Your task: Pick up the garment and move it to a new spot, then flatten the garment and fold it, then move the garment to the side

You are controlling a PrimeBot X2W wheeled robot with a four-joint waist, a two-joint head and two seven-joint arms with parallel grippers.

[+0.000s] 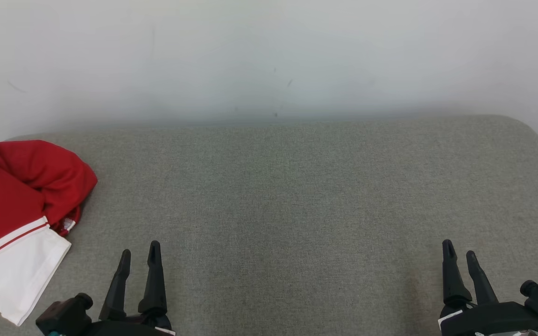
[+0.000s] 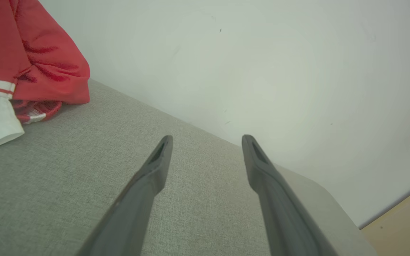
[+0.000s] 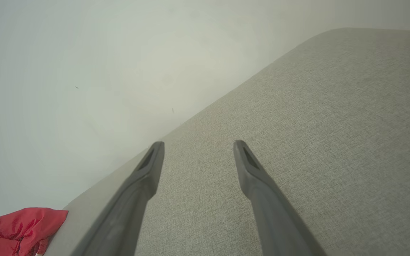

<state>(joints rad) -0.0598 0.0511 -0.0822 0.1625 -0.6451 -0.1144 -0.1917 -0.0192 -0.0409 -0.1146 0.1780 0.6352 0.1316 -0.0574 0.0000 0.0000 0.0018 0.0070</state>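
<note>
Nothing of the task looks done yet. The red-and-white garment point(image 1: 17, 196) lies bunched up at the left edge of the grey fabric-covered surface point(image 1: 297, 210). The red part is heaped toward the wall point(image 1: 269, 56), and a white panel with a red stripe trails toward the near edge. It is not spread, not folded and not held.

The left gripper point(image 1: 140, 249) hovers at the near left with its fingers apart and nothing between them. It is near the garment's white panel but clear of it, with grey fabric showing in between. The left wrist view agrees: the two fingers are parted over bare cloth and the garment point(image 2: 30, 53) lies off to the upper left, no contact.

The right gripper point(image 1: 458, 249) is at the near right, well apart from the garment, with its jaws wide and empty. In the right wrist view its fingers point(image 3: 155, 156) point across bare surface, and only a red corner of the garment point(image 3: 20, 224) shows at the lower left.

My read is that this is the very start — the pick-up, the move to a new spot, the flattening, the fold and the final shift aside are all left. The middle of the surface is the likely place to lay it out. The left arm is the closer one for the first grab, though which part of the heap offers a clean edge is hard to tell.
</note>
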